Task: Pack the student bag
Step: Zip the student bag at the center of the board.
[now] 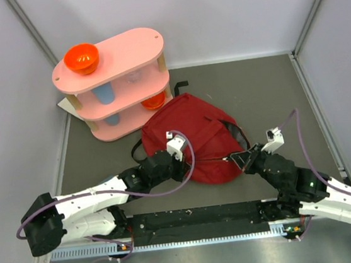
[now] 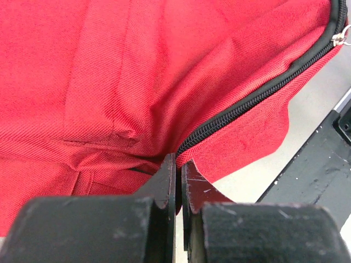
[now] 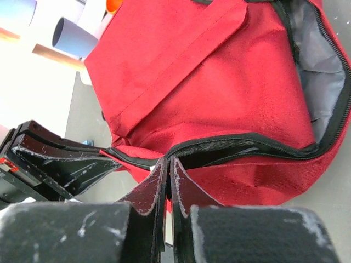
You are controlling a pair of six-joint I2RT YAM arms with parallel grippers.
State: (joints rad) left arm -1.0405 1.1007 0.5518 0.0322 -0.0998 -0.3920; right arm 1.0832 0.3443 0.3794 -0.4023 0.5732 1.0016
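The student bag (image 1: 195, 135), a dark red backpack, lies flat mid-table with its black zip (image 3: 258, 143) partly undone and grey lining (image 3: 323, 71) showing. My left gripper (image 1: 177, 156) is at the bag's near left side. In the left wrist view its jaws (image 2: 179, 161) are shut on the red fabric where the zip (image 2: 247, 104) ends. My right gripper (image 1: 241, 159) is at the bag's near right edge. In the right wrist view it (image 3: 169, 162) is shut on the black zip edge of the opening. A metal zip pull (image 2: 340, 37) shows at the far end.
A pink three-tier shelf (image 1: 113, 81) stands behind the bag on the left, holding an orange bowl (image 1: 81, 58) and blue cups (image 3: 71, 35). Black straps (image 1: 180, 86) trail from the bag's far side. Walls close in the table on three sides.
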